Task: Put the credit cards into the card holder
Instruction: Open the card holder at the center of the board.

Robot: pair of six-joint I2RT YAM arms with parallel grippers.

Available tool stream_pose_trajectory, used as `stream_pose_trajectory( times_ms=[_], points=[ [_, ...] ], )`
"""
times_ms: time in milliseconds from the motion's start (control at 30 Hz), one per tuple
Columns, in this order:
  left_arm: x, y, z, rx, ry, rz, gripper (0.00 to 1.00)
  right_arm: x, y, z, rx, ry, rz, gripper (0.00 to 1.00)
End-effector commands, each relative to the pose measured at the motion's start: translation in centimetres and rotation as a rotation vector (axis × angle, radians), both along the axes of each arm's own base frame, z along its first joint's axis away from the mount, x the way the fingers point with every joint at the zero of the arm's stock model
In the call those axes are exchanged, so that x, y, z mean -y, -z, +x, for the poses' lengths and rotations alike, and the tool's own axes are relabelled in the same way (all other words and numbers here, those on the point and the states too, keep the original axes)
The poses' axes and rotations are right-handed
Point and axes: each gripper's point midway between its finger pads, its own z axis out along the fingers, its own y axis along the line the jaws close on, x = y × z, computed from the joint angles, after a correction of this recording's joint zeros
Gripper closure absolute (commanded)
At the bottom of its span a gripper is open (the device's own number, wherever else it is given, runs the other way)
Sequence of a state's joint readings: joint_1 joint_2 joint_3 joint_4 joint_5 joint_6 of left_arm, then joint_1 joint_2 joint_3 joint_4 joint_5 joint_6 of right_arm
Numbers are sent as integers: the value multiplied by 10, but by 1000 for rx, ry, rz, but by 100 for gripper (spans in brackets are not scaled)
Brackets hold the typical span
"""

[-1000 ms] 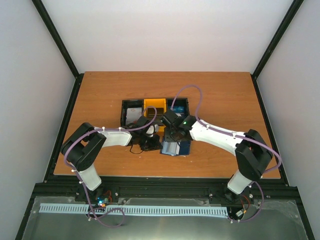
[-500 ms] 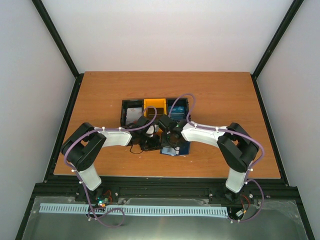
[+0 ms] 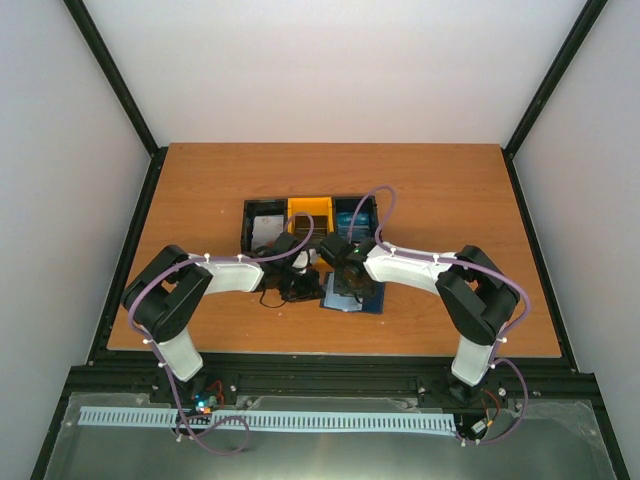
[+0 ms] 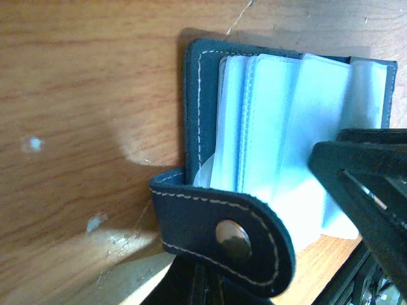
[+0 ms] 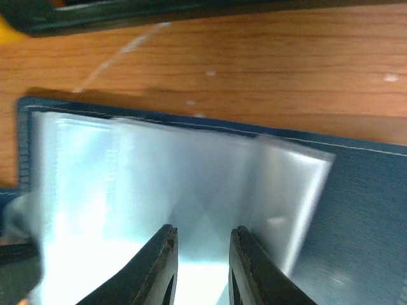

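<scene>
Navy blue card holder [image 4: 191,95] with pale stitching is lying open on the wooden worktop [image 4: 89,95], just in front of the black-and-yellow bin tray [image 3: 246,225], with its see-through sleeves [image 4: 280,127] fanned out across the inside. The right gripper [image 5: 202,267] is right over those sleeves, pointing down at them. Its fingers [image 5: 166,267] are only a narrow slot apart, and as far as I can see there's nothing between them, just bright plastic showing through the gap. Whether the tips actually touch the sleeve is hard to call, since the whole shot from that wrist is a bit smeared.

The left gripper [image 3: 297,287] sits at the holder's left side by the snap strap [image 4: 216,216], which curls up toward the camera with its metal stud [image 4: 233,236] showing. Only a dark sliver of that gripper pokes in at the bottom of its own wrist view, under the strap. So I can't tell if it's pinching the strap or just sitting against it, or how far apart its fingers are. From above, both wrists crowd over that spot, so no help there either.

The credit cards [image 3: 266,228] are back in the tray, with a white stack in the left compartment and something blue in the right one. A purple cable [image 3: 383,189] loops across that corner, so it's only partly visible. Whatever is in the yellow middle compartment is too small to make out
</scene>
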State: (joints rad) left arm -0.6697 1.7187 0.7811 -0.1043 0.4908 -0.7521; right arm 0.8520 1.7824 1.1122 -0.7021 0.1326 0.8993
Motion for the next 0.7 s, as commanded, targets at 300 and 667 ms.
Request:
stream_pose_trajectory(
  times_ms=[300,667],
  points=[
    [-22,29,-11,-62,-25,122,99,40,-14,2,32,16,-205,62],
    [-22,24,-10,-48,-24,119,99,52,-8,-1,22,7,-262,62]
  ],
)
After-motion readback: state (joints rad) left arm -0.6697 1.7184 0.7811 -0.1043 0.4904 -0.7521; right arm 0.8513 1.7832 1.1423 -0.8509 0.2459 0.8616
